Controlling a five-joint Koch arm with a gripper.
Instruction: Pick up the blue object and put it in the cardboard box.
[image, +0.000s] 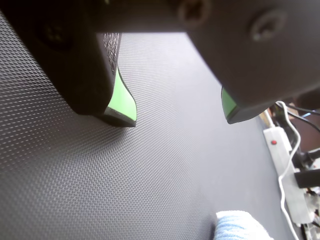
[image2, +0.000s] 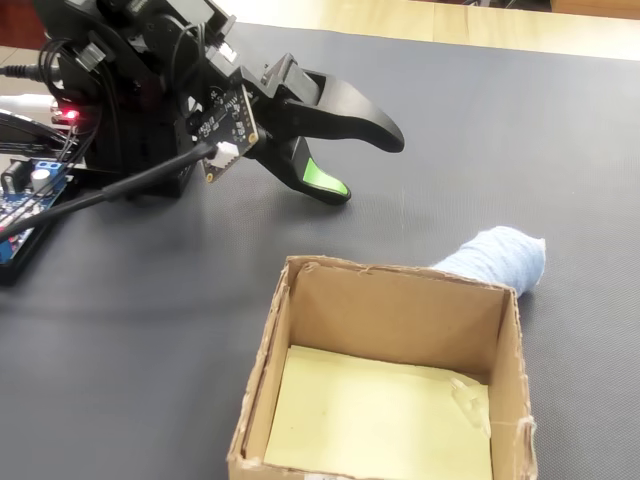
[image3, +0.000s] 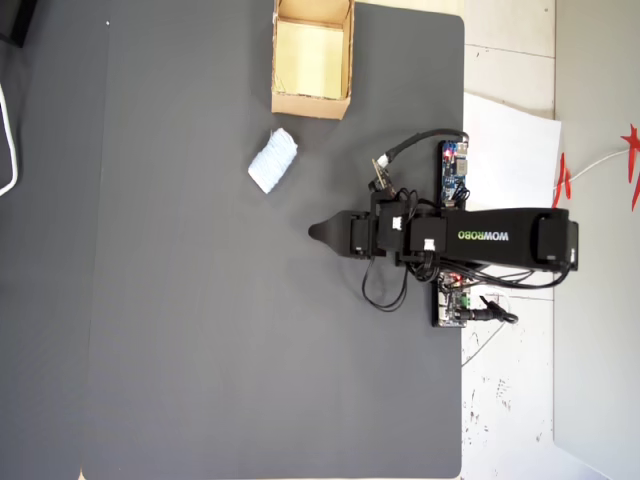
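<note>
Overhead view: arm low over the mat (image3: 200, 300), nothing picked up yet.
Largest to smallest: the box (image3: 313, 98) sits at the mat's far edge, empty; the gripper (image2: 365, 165) hangs with jaws apart, holding nothing; the roll (image3: 273, 160) lies just near of the box, apart from it. Risk: the soft roll may squash or slip from the jaws, or a low carry could knock the box's wall.

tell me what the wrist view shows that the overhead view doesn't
Only the wrist view shows the green pads inside the fingers, spread apart with bare mat between them, and a white power strip off the mat's edge. Only the overhead view shows the brown cardboard box, the whole black arm and a white paper sheet. Both show the pale blue soft roll lying on the dark textured mat.
</note>
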